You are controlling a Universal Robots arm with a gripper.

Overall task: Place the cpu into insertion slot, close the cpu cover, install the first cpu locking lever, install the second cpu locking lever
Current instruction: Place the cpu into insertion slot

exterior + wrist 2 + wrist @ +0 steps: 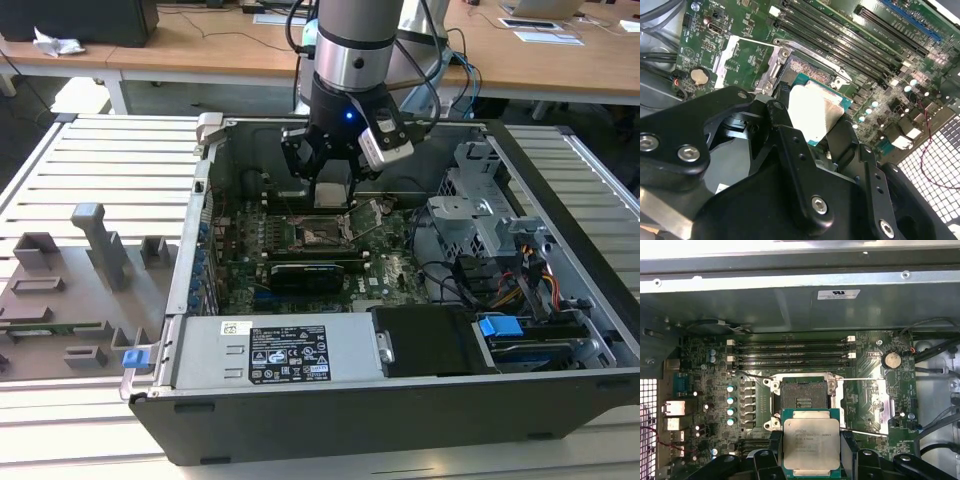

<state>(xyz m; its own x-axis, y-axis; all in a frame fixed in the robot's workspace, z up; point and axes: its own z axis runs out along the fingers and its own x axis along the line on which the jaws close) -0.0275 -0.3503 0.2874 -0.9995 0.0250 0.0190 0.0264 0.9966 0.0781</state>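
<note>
A: Step?
B: Placing; fingers (848,447) pinch the cpu (811,446) at its edges, above the board (715,385) near the insertion slot (801,399); not seated.
A: Needs?
B: Probably lining up square over the slot.

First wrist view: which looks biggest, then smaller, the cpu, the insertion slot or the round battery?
1. the cpu, but it is nearer the camera
2. the insertion slot
3. the round battery
</note>
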